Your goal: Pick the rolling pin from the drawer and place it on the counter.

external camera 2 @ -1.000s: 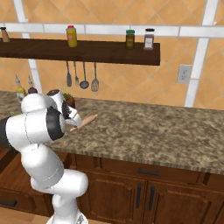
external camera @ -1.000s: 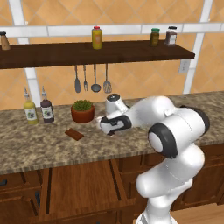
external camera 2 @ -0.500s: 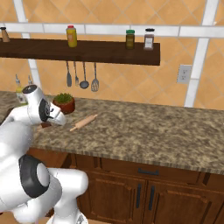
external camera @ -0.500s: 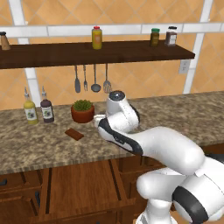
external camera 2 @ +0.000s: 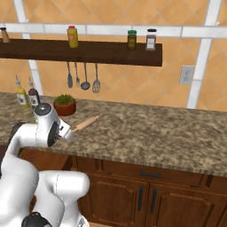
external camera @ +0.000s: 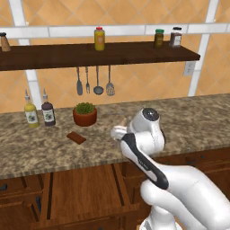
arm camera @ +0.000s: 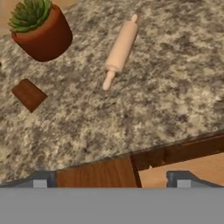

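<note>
The long speckled brown-and-grey granite-look counter [external camera: 45, 152] runs across the scene, its thick front edge facing the robot. Below that edge, the wide shallow reddish-brown wooden drawer [external camera: 85, 188] stands pulled out, its side rails reaching forward from the counter front; in the hand view a corner of it shows as a reddish-brown wooden floor beside a darker rail [arm camera: 183, 168].

Above the counter hangs a long dark wooden shelf [external camera 2: 88, 51] carrying jars and bottles, with metal utensils [external camera: 96, 83] hanging beneath it. On the counter, towards the wall, stands a round terracotta pot with a green succulent [arm camera: 41, 30].

The small light tan wooden rolling pin [arm camera: 119, 49] lies flat on the counter, just beside the pot and apart from it, one knobbed handle pointing towards the counter's front edge. A flat dark brown bar [arm camera: 28, 94] lies on the counter near the pot, on the pot's other side from the pin.

The two-finger gripper [arm camera: 109, 180] hovers over the counter's front edge, its dark fingertips [arm camera: 40, 180] spread wide apart with nothing between them, well apart from the pin.
</note>
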Robot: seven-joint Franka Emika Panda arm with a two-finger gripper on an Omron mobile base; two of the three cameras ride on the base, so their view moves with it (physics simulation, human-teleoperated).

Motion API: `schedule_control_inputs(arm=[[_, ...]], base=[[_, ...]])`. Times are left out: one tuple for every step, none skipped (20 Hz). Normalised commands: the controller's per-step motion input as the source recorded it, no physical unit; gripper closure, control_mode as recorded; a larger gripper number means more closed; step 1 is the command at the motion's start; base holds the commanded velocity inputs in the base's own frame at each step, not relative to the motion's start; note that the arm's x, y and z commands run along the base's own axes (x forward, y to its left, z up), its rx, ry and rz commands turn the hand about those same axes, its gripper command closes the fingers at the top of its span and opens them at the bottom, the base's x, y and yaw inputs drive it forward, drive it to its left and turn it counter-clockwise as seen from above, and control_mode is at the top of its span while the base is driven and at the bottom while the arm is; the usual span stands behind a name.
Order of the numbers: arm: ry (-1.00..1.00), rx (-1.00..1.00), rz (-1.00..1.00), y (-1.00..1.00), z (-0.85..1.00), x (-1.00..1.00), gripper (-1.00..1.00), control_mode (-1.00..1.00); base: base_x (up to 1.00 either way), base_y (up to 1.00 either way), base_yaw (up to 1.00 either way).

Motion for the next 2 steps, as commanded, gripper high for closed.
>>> schedule_control_inputs(arm=[[0.00,0.00,-0.03,0.00,0.00,-0.31,-1.00,-1.00],[0.00,0.00,-0.03,0.00,0.00,-0.34,-1.00,-1.00]], base=[[0.00,0.00,0.00],[0.00,0.00,0.00]])
